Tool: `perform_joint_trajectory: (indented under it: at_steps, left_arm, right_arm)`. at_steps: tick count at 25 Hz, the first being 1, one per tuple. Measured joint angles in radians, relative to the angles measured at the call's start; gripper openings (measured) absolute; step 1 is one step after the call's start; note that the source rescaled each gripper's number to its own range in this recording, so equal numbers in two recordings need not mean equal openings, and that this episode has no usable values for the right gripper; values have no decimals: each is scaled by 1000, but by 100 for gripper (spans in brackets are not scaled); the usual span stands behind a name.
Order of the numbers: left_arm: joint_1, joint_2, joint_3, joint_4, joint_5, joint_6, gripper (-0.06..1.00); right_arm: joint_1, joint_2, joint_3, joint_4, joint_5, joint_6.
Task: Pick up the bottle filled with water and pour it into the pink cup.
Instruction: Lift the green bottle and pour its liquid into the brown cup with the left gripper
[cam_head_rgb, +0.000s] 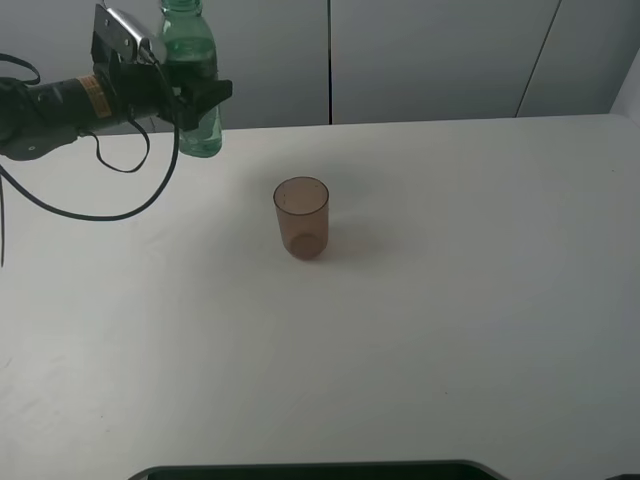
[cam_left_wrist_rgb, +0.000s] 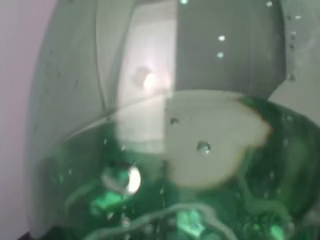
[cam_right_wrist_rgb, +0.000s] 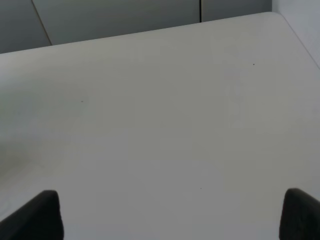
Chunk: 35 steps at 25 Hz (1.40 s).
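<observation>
The green-tinted bottle (cam_head_rgb: 190, 60) is upright and uncapped above the table's far left, partly filled with water. My left gripper (cam_head_rgb: 203, 98) is shut around its middle, coming in from the left. Its base is clear of the table. In the left wrist view the bottle (cam_left_wrist_rgb: 165, 150) fills the picture, with the water surface showing, and the fingers are hidden. The pink cup (cam_head_rgb: 301, 217) stands upright on the table, to the right of the bottle and nearer the front. My right gripper (cam_right_wrist_rgb: 170, 215) is open over bare table, and only its fingertips (cam_right_wrist_rgb: 35, 215) show.
The white table (cam_head_rgb: 450, 300) spreads around the cup. Grey wall panels (cam_head_rgb: 430, 60) rise behind its far edge. A black cable (cam_head_rgb: 110, 210) hangs from the left arm over the table's left side. A dark edge (cam_head_rgb: 320, 470) runs along the front.
</observation>
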Motion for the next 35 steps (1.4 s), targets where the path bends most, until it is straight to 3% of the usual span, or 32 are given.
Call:
perform_joint_trajectory:
  at_steps: [7, 13, 24, 35]
  left_arm:
    - [0, -4, 0, 226, 53, 76, 0]
    - [-37, -4, 0, 264, 85, 125, 0]
    - [-181, -4, 0, 247, 296, 381, 0]
    - [-207, -4, 0, 75, 327, 665, 0]
  right_arm:
    - [0, 0, 0, 0, 0, 0]
    - [0, 0, 0, 0, 0, 0]
    - [0, 0, 0, 0, 0, 0]
    - [0, 0, 0, 0, 0, 0]
